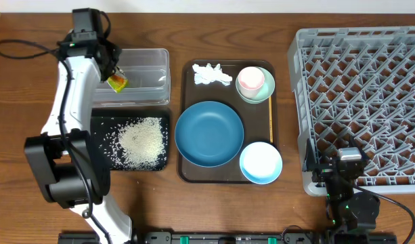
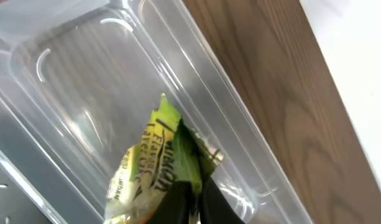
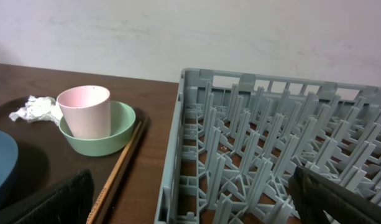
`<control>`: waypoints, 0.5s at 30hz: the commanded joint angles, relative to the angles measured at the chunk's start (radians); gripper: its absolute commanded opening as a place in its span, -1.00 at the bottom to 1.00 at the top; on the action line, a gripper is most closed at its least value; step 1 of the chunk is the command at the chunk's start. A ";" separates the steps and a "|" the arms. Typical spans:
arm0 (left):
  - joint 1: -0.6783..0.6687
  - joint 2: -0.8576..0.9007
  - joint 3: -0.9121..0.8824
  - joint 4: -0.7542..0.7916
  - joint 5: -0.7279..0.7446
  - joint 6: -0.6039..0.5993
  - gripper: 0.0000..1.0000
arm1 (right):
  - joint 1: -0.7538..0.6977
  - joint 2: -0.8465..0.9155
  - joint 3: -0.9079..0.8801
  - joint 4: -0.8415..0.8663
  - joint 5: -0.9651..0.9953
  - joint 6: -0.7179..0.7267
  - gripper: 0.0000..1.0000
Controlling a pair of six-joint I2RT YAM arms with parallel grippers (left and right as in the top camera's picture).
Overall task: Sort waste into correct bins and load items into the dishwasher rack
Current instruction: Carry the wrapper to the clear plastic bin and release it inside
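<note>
At the left jaws, pinched shut on the lower edge of a small crinkled green-yellow wrapper (image 2: pixel 146 163), with its printed face fanning up clear of the black tips. Held over the inside of the clear rectangular plastic tub (image 2: pixel 190 68), at ten o'clock on the brown wooden worktop (image 1: pixel 24 88), probably so as to fall straight into that bin once released; impossible to tell whether brushing the tub floor or hanging just above it. Just beside that tub, at eight o'clock, a shallow black rectangular tray (image 1: pixel 99 125) carrying a heap of loose white rice grains (image 1: pixel 141 141), seemingly kept apart as food waste. At the right jaws, spread wide and gripping nothing, low at five o'clock by the near side of the large square grey plastic dishwasher rack (image 3: pixel 252 143), likely in wait for the loading. At the centre, on a larger brown serving tray (image 1: pixel 193 95): a crumpled white paper tissue (image 1: pixel 212 74) at twelve o'clock, a small pink cup (image 1: pixel 250 79) upright inside a pale green bowl (image 1: pixel 268 92) at one o'clock, a large dark blue bowl (image 1: pixel 209 133) in the middle, a small light blue bowl (image 1: pixel 260 163) at five o'clock. By the look of it, tissue not yet binned and no dish yet among the rack's pegs.
</note>
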 commanded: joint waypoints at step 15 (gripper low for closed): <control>0.019 -0.055 0.009 0.166 0.324 0.085 0.14 | 0.003 -0.005 -0.002 -0.005 0.006 0.012 0.98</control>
